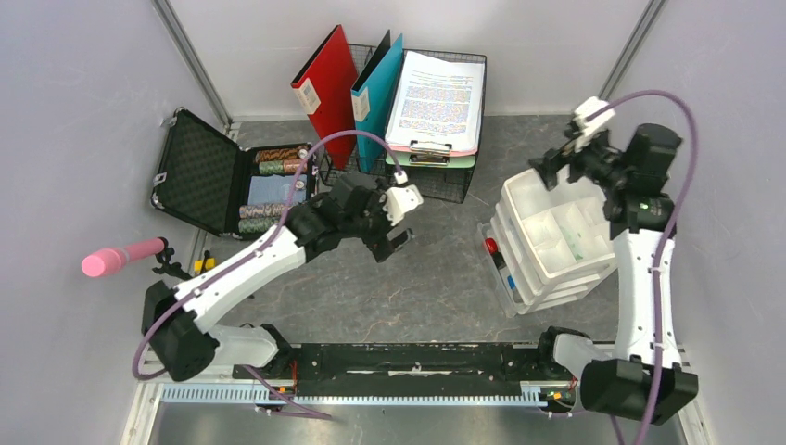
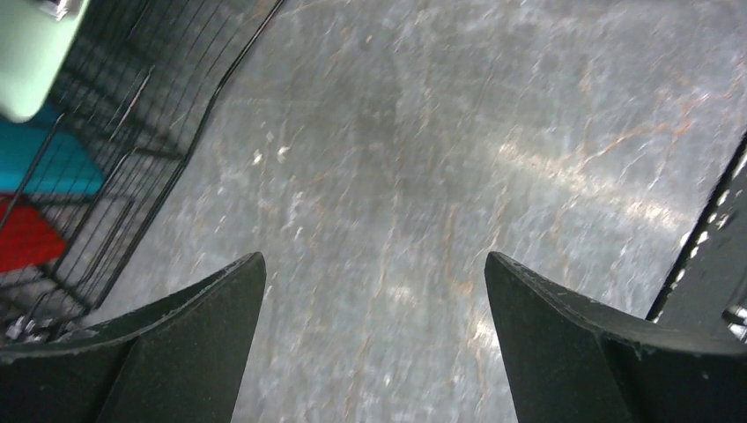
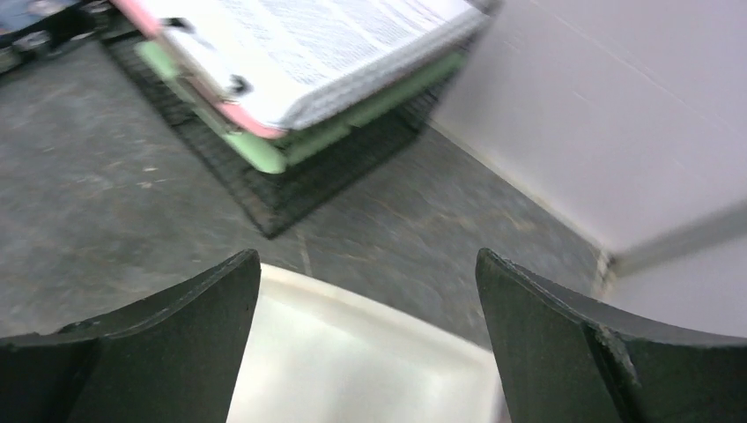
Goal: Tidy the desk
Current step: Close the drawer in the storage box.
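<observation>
The desk [image 1: 436, 269] is a dark-grey stone-look top. My left gripper [image 1: 397, 243] hangs open and empty over bare desk just in front of the black wire basket [image 1: 436, 181]. In the left wrist view the open fingers [image 2: 374, 264] frame only desk surface [image 2: 423, 159], with the basket [image 2: 132, 132] at the left. My right gripper [image 1: 553, 167] is open and empty above the back left corner of the white drawer organiser [image 1: 556, 236]. The right wrist view shows the open gripper [image 3: 368, 260] over the organiser's white rim [image 3: 352, 352].
The basket holds a red folder [image 1: 326, 88], a teal folder [image 1: 375, 88] and clipboards with a printed sheet [image 1: 437, 97]. An open black foam-lined case [image 1: 218, 181] with chip stacks lies at the left. A pink cylinder [image 1: 120, 257] sticks out at the left wall. Markers [image 1: 496, 252] lie in the organiser's lowest tray.
</observation>
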